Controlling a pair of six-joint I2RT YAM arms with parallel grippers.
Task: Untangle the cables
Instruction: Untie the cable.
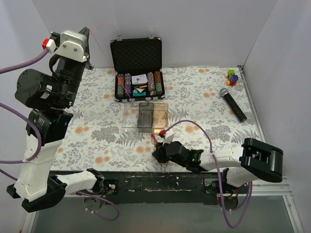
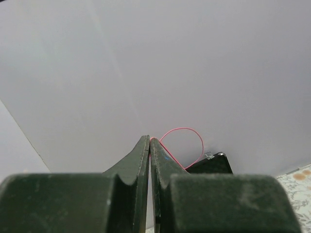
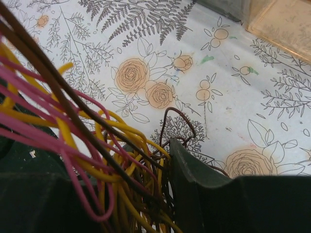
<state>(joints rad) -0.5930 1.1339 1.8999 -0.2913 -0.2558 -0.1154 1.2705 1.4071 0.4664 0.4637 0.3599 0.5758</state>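
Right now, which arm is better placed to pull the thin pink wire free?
Left. The left gripper, raised high, is shut on the thin pink wire. The right gripper sits low, holding the tangled bundle of yellow, pink and brown wires, so it likely anchors.

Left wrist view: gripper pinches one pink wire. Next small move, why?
Probably swing the left gripper aside and release: its thin pink wire runs down over the case toward the yellow, pink and brown wire tangle pinned in the right gripper.

Cable tangle (image 3: 116, 145) is cut off by bottom and left picture edges; left finger of right gripper (image 3: 102, 170) is mostly buried under it. Pink wire runs down in front of open case toward the tangle.
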